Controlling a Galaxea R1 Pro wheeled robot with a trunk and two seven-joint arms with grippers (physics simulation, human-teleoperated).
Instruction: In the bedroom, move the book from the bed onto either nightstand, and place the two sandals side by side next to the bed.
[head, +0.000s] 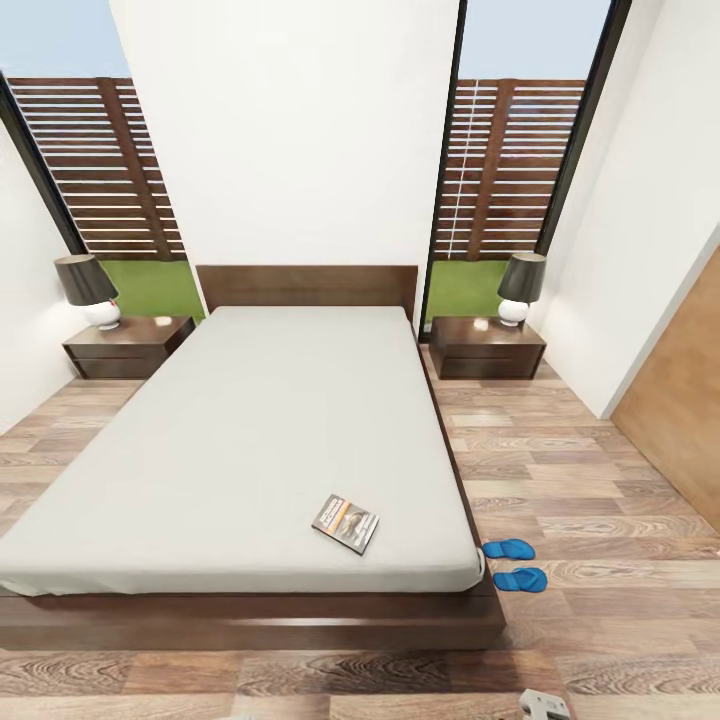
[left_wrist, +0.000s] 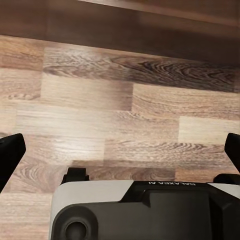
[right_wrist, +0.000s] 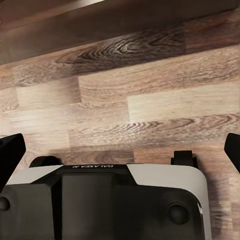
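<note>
The scene is viewed by the head camera from beyond the foot of the large low bed with light-grey mattress and dark-brown wooden frame (head: 250, 440), from high up and angled downward along its length toward the white wall and tall dark-framed windows (head: 510, 170). The whole bed is taken in from a moderate distance. Both wrist cameras are pointed down, from close by, at the wood-plank floor (left_wrist: 120, 115) (right_wrist: 130, 110). A dark-brown strip is caught at the far edge of each wrist view. The plank floor near the foot of the bed (head: 300, 680) is shared by all three views.
</note>
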